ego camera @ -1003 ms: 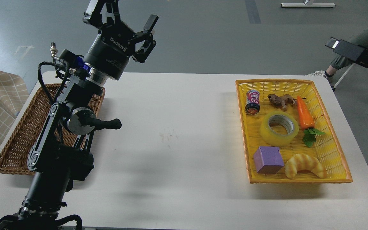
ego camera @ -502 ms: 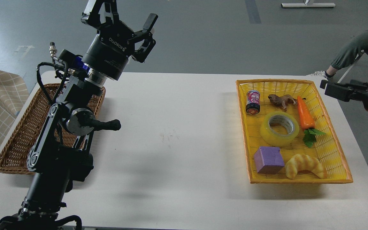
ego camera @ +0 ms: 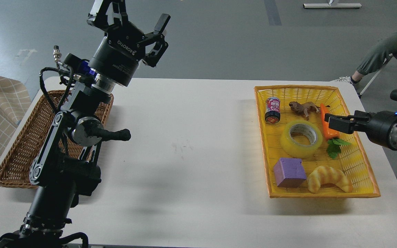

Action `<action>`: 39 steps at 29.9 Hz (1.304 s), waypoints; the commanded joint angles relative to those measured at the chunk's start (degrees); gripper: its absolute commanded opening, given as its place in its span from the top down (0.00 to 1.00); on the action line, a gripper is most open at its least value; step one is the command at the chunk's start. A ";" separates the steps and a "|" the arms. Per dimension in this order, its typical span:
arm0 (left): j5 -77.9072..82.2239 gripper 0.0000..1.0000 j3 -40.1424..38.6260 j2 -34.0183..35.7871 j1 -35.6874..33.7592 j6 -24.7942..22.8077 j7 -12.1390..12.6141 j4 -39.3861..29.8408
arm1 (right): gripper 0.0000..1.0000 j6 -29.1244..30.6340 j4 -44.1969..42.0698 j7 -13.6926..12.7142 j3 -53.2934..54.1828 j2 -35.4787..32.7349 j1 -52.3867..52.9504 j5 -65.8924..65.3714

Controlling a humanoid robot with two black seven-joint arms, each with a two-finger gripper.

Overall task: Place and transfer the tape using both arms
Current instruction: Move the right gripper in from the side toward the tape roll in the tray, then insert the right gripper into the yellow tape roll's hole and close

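Observation:
The tape, a translucent yellow roll with a grey-white core, lies flat in the middle of the yellow basket on the right of the table. My right gripper reaches in from the right edge and hovers over the basket's right side, in front of the carrot, just right of the tape. It is seen side-on and dark, so its fingers cannot be told apart. My left gripper is raised high at the far left, open and empty, far from the tape.
The yellow basket also holds a small can, a brown animal figure, a purple cube and a croissant toy. A brown wicker basket sits at the table's left behind my left arm. A seated person's leg shows at far right.
My right arm has swung in from the right edge, leftward and down, and its gripper now hangs over the yellow basket beside the tape. The left arm has barely moved.

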 commanded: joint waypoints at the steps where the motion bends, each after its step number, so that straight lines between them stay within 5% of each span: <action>1: -0.14 0.02 -0.21 0.00 0.00 0.08 0.00 0.13 | 0.00 0.00 -1.10 -0.05 -0.01 1.07 -1.17 -0.02; 39: -1.99 0.02 -0.57 0.00 0.53 -0.18 -0.09 0.13 | 0.00 0.00 -12.89 -0.05 -10.39 7.31 8.41 -1.08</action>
